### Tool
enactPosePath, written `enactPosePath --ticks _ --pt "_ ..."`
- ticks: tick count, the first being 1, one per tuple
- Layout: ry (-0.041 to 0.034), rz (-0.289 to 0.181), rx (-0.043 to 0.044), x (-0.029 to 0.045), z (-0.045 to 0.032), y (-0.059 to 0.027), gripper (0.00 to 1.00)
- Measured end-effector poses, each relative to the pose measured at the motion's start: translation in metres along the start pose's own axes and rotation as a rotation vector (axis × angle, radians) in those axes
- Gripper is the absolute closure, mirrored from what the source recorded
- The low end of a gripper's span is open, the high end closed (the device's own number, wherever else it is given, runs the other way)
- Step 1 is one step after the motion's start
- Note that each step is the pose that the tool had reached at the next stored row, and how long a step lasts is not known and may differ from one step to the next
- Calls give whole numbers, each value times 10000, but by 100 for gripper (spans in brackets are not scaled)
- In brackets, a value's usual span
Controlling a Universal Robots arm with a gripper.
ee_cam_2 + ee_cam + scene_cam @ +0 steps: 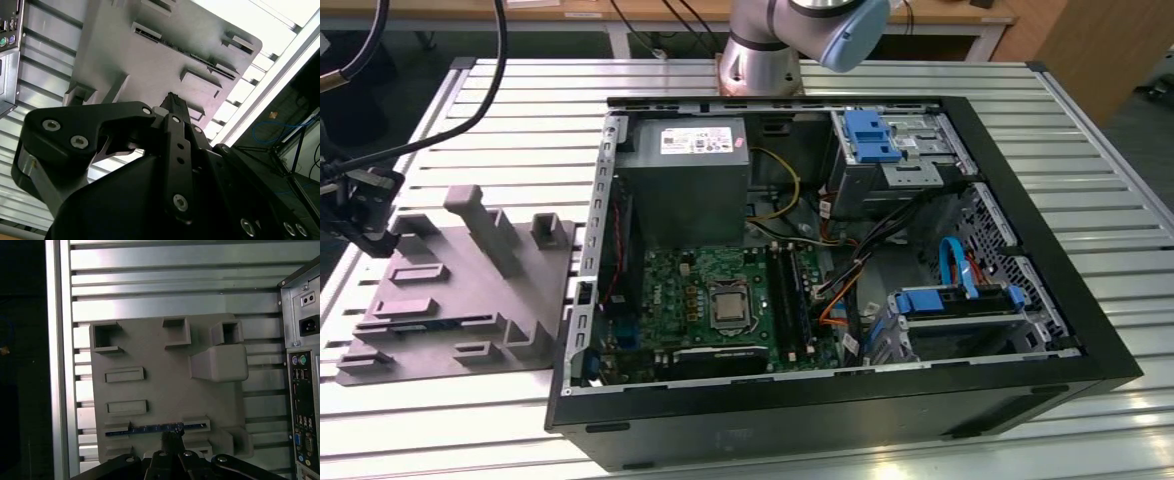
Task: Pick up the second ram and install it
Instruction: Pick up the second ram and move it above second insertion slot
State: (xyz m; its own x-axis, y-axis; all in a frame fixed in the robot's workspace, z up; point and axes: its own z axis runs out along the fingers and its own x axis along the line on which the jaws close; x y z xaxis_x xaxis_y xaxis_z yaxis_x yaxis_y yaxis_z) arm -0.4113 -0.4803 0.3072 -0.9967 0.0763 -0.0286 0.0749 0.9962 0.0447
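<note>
The pick-up looks to be at its approach: the claw (172,438), tips pressed together and empty, hovers over the grey tray (160,390). The second ram (147,428) sits in that tray's slot, so gripping it would call for spread tips.

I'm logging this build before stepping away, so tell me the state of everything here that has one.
Black computer case: lying on its side, side panel off.
Grey moulded plastic tray: flat on the slatted metal table beside the case.
Long thin blue ram stick: on edge in a tray slot, not yet installed.
Black gripper: poised over the stick; not touching it.
</note>
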Motion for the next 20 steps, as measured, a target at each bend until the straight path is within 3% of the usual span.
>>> enactPosePath --ticks 11,20 --pt "3 -77 -2 0 6 0 90" --pt "57 -1282 -37 0 9 -1 90"
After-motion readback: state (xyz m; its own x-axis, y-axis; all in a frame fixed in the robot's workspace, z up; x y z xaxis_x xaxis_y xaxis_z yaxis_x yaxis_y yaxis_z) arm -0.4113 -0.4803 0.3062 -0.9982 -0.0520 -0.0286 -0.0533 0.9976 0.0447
